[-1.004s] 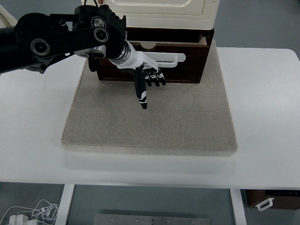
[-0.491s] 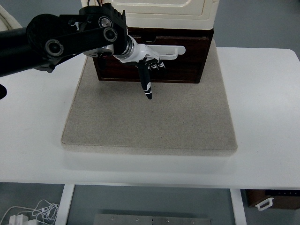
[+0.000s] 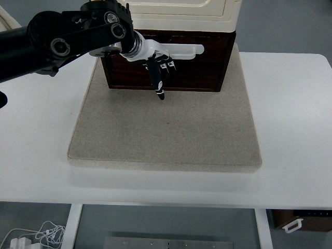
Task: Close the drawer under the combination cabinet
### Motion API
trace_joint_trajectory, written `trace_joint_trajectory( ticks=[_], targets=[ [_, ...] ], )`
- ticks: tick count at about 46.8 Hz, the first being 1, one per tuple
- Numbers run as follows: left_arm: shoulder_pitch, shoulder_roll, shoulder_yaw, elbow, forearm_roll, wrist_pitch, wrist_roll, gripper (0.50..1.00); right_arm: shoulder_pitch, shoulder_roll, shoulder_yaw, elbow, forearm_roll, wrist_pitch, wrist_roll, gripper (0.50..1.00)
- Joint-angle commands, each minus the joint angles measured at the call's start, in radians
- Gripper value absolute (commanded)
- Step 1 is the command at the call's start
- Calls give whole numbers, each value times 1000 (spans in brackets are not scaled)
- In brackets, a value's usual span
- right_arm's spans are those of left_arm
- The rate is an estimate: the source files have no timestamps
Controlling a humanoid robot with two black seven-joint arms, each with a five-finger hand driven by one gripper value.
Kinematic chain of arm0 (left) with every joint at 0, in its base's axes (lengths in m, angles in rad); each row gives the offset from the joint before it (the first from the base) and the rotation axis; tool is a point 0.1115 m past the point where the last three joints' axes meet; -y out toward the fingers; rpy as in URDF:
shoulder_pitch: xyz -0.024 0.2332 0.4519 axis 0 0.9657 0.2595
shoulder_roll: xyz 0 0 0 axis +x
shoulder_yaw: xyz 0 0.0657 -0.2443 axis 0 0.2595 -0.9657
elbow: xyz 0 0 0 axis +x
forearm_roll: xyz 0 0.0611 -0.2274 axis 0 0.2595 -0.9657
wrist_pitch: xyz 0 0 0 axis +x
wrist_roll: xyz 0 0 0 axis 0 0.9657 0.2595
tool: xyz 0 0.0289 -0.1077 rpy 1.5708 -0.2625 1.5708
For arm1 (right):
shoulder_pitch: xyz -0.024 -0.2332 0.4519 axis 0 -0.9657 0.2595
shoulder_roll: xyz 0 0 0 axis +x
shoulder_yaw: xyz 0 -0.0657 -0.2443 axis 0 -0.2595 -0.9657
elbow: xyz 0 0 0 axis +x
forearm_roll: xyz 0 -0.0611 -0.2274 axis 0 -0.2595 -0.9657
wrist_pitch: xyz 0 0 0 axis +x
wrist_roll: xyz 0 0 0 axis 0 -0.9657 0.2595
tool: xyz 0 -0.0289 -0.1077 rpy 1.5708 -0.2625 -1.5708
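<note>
At the far edge of the tabletop [image 3: 290,104], on the back of the grey mat [image 3: 166,129], the dark wooden drawer [image 3: 202,70] is being pressed home under the cream combination cabinet [image 3: 181,13]. Compared with a second ago, the drawer front is sitting further back: the open top strip that was showing behind its front panel is no longer being seen, and the front is now lying roughly flush with the cabinet's lower edge. The left robot hand [image 3: 158,65] has been carried back with it and is being held flat against the drawer front beside the white handle [image 3: 181,51], fingers extended and gripping nothing, one finger [image 3: 158,88] pointing down towards the mat. This is being read as the push nearing its end, though whether a small gap is remaining cannot quite be told from this high angle.

The drawer's long axis is running left to right, parallel to the far edge of the tabletop; its front is facing the near edge, so closing travel is being directed away from it. The right robot hand is not being shown.
</note>
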Motion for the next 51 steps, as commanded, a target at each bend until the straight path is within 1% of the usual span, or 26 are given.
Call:
trace_joint_trajectory(
  ticks=[1,6,14,22,27,31,35,40,45,51],
  targets=[
    [0,2,-1,-3,-9,-15,-1,996,0,0,0,0,0,0,0,952],
    [0,2,-18,-19,-15,-23,-1,996,0,0,0,0,0,0,0,952],
    [1,2,-54,-46,-17,-81,-1,996,0,0,0,0,0,-1,0,952],
    [3,2,-106,-63,-18,-119,-10,996,0,0,0,0,0,-1,0,952],
    [23,2,-159,-63,-18,-156,-56,996,0,0,0,0,2,0,0,952],
    [55,2,-242,-63,-18,-185,-106,996,0,0,0,0,0,0,0,952],
    [86,2,-330,-63,-18,-204,-142,996,0,0,0,0,0,-1,0,952],
    [106,0,-434,-63,-18,-214,-180,996,0,0,0,0,0,0,0,952],
    [130,0,-541,-63,-17,-221,-235,996,0,0,0,0,0,-1,0,952],
    [139,0,-672,-62,-18,-221,-298,996,0,0,0,0,0,-1,0,952]
  ],
)
